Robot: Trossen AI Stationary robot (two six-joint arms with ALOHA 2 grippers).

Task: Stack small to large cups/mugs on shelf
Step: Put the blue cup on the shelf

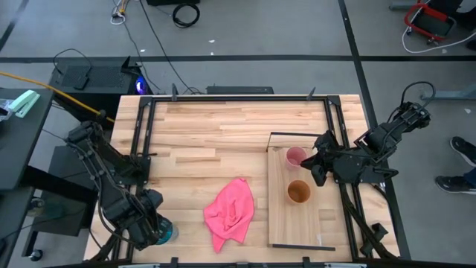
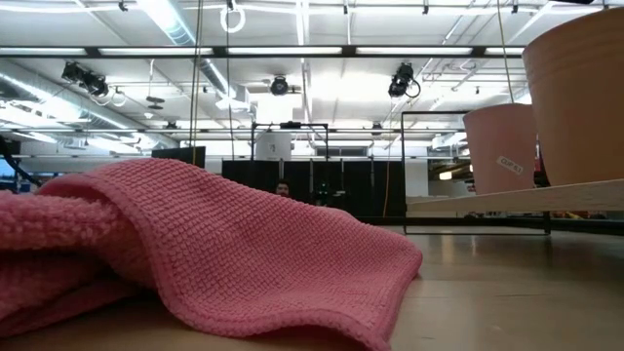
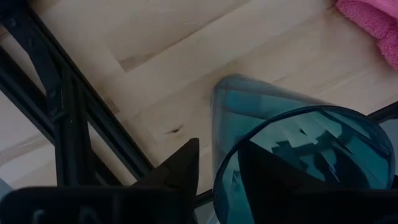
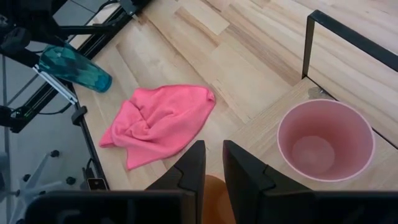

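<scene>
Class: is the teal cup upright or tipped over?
Upright: the teal cup stands on its base at the left gripper.

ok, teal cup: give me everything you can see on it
The teal cup is translucent blue-green, plastic by the look, tapering from a wide open rim to a narrower base. It stands upright, not tipped, at the table's near-left corner, clear of the pink cloth and far from the shelf. The left gripper is closing on it, one finger outside the wall, the other inside the rim.

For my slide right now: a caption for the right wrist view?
Right end effector hovers above the orange cup beside the pink cup on the shelf.
</scene>
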